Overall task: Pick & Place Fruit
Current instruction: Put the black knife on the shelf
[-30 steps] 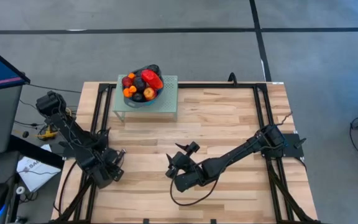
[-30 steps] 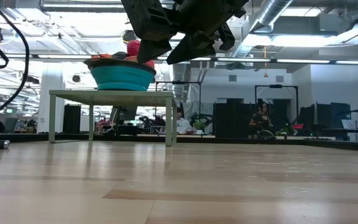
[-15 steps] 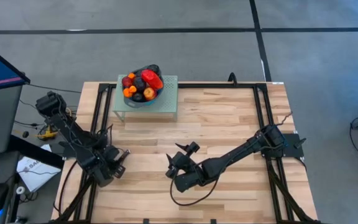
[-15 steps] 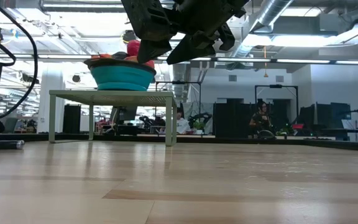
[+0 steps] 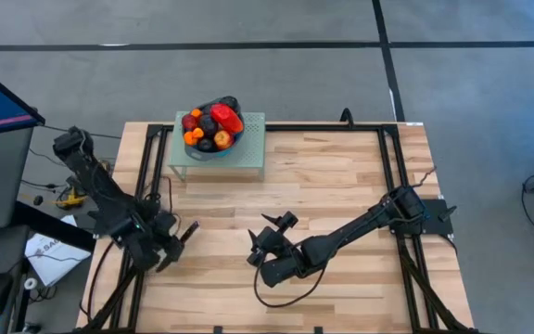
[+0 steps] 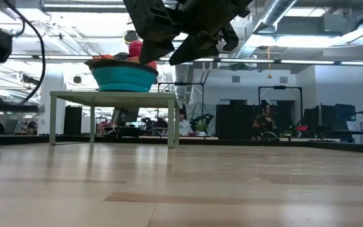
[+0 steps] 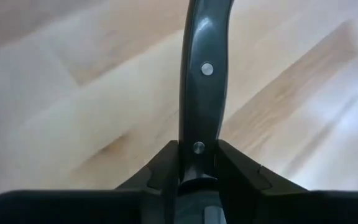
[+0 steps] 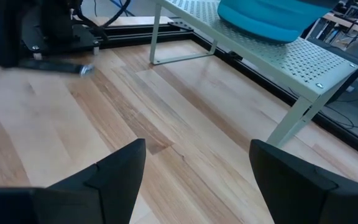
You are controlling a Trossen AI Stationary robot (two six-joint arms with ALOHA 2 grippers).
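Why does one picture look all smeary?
In the left wrist view the pale wooden table top is streaked and blurred; in the right wrist view the round blue bowl and perforated pale green metal stand look sharp.

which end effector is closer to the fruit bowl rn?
Right, narrowly. The right end effector is open, over mid-table, in front of the green stand carrying the blue bowl of fruit. The left end effector is shut, near the table's left edge.

Grey concrete floor point(image 5: 452, 83) surrounds the table; ceiling ducts point(image 6: 282, 16) run overhead.
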